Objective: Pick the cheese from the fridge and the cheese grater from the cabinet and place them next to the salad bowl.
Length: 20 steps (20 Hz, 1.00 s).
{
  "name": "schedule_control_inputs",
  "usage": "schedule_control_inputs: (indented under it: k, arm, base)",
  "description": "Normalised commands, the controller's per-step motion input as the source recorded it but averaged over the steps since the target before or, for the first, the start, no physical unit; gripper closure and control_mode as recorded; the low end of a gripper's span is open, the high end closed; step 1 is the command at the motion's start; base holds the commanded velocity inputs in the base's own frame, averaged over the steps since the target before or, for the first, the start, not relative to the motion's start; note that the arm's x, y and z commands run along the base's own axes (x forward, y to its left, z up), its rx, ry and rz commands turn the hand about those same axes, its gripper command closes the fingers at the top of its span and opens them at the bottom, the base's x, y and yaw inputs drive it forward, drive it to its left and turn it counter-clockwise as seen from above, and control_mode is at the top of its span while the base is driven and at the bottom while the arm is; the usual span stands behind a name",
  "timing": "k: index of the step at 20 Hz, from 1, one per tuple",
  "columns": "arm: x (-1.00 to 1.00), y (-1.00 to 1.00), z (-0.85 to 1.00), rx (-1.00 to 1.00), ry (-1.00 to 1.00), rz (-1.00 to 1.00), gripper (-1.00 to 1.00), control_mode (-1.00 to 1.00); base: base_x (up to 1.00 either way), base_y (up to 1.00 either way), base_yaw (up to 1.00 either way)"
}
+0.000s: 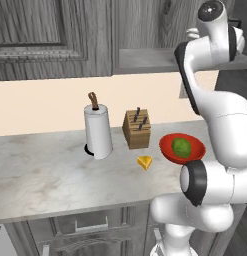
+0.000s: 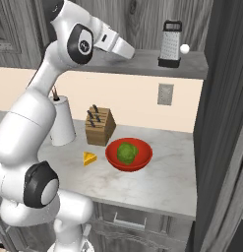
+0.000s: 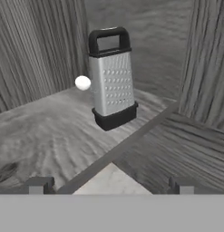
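Hand view was directed at the cheese grater (image 3: 112, 77), which stood upright on the flat grey shelf of the cabinet (image 3: 50, 131), handle up and black base down, apparently placed so that the faces could be gripped from the side. One small white ball (image 3: 82, 83) was noted just beside the grater. The gripper (image 3: 109, 185) was seen with its two fingertips (image 3: 39, 185) set wide apart and nothing between them, short of the grater; the spread was judged to be in readiness for straddling the grater's body.

In the right base view the hand was raised to shelf level, well apart from the grater, which stood near the shelf's right end.

On the counter (image 2: 162, 182) below, one cheese (image 2: 89, 158) wedge was recorded lying just beside the salad bowl (image 2: 129, 155), on its left. That half of the task was judged done; the grater remained to be fetched.

Counts: one grater, one cheese wedge, one red bowl with one lettuce ball (image 2: 127, 152), one knife block (image 2: 100, 126), one paper towel roll (image 2: 62, 120), one wall outlet (image 2: 165, 94).
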Motion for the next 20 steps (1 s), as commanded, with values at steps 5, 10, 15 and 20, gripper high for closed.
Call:
schedule_control_inputs:
  k: [5,10,15,20]
  arm:
    - [0.18,-0.09,0.12,0.0,-0.17,-0.17,-1.0,-1.0]
    - [0.21,-0.13,0.22,-0.02,0.0,-0.21,-1.0,-1.0]
    - [0.15,-0.12,0.27,-0.02,0.1,-0.21,-1.0,-1.0]
    - [0.03,-0.08,0.01,0.0,0.01,-0.07,-1.0,-1.0]
  base:
    - [0.0,0.0,0.0]
    - [0.0,0.0,0.0]
    - [0.0,0.0,0.0]
    - [0.0,0.0,0.0]
